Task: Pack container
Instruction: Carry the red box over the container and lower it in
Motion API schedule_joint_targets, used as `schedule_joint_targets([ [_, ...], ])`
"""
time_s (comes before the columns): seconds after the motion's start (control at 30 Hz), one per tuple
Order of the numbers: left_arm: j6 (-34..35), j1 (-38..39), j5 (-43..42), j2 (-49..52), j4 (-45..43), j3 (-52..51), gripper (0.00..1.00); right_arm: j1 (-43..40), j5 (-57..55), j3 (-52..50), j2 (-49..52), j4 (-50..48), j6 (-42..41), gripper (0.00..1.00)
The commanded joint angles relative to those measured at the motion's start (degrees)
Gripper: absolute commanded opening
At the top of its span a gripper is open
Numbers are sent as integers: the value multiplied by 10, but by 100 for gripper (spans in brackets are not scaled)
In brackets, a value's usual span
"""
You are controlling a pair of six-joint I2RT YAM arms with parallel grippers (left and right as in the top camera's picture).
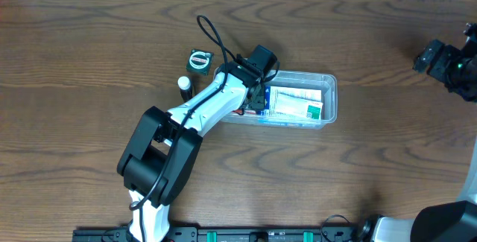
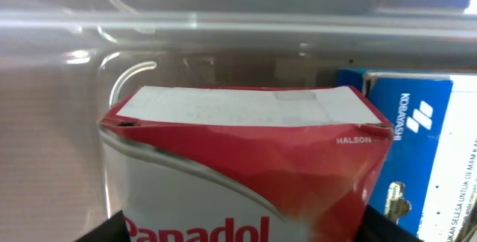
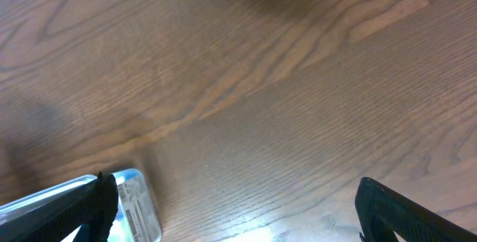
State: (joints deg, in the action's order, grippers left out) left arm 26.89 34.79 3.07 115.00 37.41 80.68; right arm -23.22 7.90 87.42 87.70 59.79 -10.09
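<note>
The left tool point(image 1: 256, 99) is letting go of a Panadol box point(image 2: 246, 160) low in the left end of the container point(image 1: 332, 100) at the middle of the desk point(image 1: 74, 48), so placing looks nearly done: next, finish releasing and lift straight out, while the right tool point(image 1: 428, 59) idles at the far right, jaws apart.

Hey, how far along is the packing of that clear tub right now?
Partly done. The container already holds a white-and-green packet and a blue box. Under way: the left gripper is letting go of a red Panadol box inside it. Probably left: a square green box and a small black bottle with a white cap sit on the table outside. The right gripper is open, away from it.
</note>
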Motion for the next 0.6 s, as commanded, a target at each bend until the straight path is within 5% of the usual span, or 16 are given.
schedule_joint_targets([
  [0.0,0,1,8,7,-1,-2,67,-1,0,1,-3,0,-6,99],
  [0.57,0,1,4,-19,0,-2,70,-1,0,1,-3,0,-6,99],
])
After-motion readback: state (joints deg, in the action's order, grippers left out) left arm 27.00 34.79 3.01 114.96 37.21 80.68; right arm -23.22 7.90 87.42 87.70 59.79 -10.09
